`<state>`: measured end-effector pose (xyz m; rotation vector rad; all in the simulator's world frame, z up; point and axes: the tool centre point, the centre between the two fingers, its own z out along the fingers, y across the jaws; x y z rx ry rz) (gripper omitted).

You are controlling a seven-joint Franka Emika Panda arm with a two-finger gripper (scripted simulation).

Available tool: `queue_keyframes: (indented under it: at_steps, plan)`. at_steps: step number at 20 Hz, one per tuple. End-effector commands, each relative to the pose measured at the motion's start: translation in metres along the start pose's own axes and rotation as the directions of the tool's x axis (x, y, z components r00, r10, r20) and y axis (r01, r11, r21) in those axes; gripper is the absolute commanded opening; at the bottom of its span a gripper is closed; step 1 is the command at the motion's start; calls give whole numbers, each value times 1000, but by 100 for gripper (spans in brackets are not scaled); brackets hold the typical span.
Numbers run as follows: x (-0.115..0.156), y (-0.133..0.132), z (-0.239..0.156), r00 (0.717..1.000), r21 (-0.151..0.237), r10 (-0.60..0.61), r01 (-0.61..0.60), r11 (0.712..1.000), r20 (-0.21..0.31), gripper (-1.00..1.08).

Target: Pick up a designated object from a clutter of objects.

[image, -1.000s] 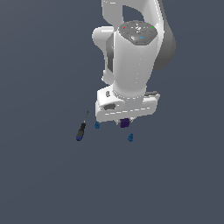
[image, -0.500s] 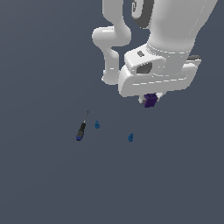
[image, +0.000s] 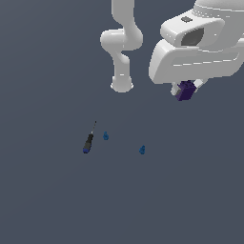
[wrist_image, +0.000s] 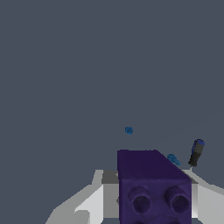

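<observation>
Above grey ground, the gripper [image: 186,89] hangs clamped around the purple block [image: 185,91].

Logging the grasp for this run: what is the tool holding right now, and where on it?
The tool holds the dark purple block, clamped on two opposite side faces, lifted well above the surface; its studded face shows in the wrist view.

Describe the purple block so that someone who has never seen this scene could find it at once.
Find the big white robot arm at the upper right of the exterior view and follow it down to the gripper. The purple block is clamped there, raised well above the grey floor. It is boxy and dark purple, with round sockets on one face, unlike the slim black-handled screwdriver and the two small blue drop-shaped pieces lying below.
</observation>
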<state>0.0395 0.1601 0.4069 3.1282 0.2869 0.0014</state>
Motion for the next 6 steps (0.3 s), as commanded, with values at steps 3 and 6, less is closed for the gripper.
queue_keyframes:
  at_steps: [3,6]
  plan:
    - [1,-7,-10,1000,0,1,-1,1000,1,-100]
    - [1,-8,-11,1000,1,1,-1,1000,1,-100]
